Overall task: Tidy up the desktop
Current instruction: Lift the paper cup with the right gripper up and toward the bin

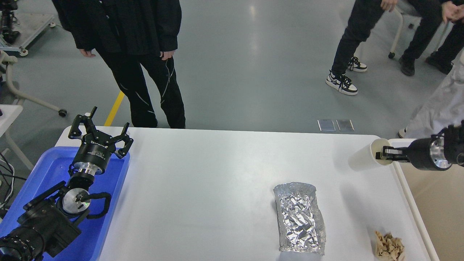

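Right claw (380, 153) pinching paper cup (377, 156) rim at counter (224, 170) edge, bin (435, 203) just beside; left claw (99, 134) spread, far off over blue tray (47, 170).

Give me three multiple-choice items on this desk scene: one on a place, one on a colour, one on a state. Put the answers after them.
1. Where does the foil tray lie?
A. in the blue tray
B. on the desktop
C. in the bin

2. What colour is the tray under the left arm?
A. blue
B. red
C. green

3. How is the left claw?
A. shut on a cup
B. shut on foil
C. open, holding nothing

Answers:
1 B, it rests on the white desktop, right of centre.
2 A, its plastic is plainly blue.
3 C, its fingers spread with nothing between them.
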You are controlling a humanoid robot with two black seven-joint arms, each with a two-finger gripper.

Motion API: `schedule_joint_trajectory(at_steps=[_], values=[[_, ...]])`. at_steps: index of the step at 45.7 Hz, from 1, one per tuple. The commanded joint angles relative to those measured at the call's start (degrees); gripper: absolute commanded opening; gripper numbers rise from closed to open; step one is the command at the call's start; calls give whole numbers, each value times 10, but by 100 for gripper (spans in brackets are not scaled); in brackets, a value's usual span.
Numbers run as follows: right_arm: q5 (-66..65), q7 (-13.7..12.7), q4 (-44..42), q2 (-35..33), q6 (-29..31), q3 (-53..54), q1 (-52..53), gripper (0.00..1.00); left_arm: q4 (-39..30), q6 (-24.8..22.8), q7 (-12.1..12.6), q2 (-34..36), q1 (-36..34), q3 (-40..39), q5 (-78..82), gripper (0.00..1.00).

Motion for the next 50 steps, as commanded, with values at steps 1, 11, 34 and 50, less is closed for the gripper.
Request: schedule_joint_trajectory(at_steps=[1, 11, 34, 50], values=[[12, 10, 43, -87, 87, 115, 32, 0, 0, 0, 0, 0, 1, 0, 0, 100], [18, 9, 70, -139, 161, 225, 49, 0, 0, 0, 0, 0, 1, 0, 0, 100], [230, 3, -138, -122, 180, 283, 33, 0, 0, 0, 0, 0, 0, 0, 0, 100], [284, -7, -382, -47, 142, 282, -64, 0, 0, 0, 0, 0, 0, 0, 0, 100]])
